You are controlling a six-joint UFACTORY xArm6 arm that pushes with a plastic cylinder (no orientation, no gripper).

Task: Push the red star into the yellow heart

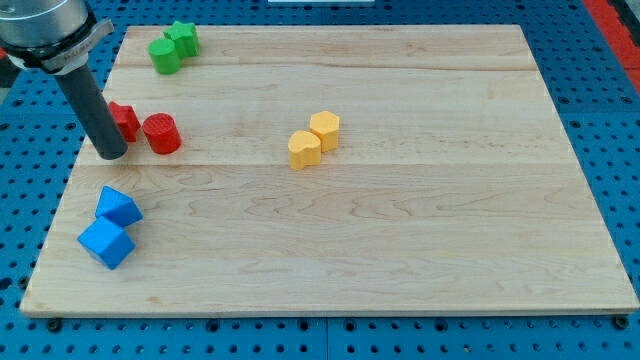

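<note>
Red star (124, 120) at board's left side, touching my tip (111, 154) on its right, partly hidden behind rod. Red cylinder (161, 133) just beside star, toward view's right. Tip is plain rod: no fingers, holds nothing. Yellow heart (304, 149) near board centre, well apart from star, touching yellow hexagon (325, 129). Rod (92, 108) descends from view's top-left, slightly tilted. 2 green blocks (173, 47) top-left; 2 blue blocks (111, 228) bottom-left.
</note>
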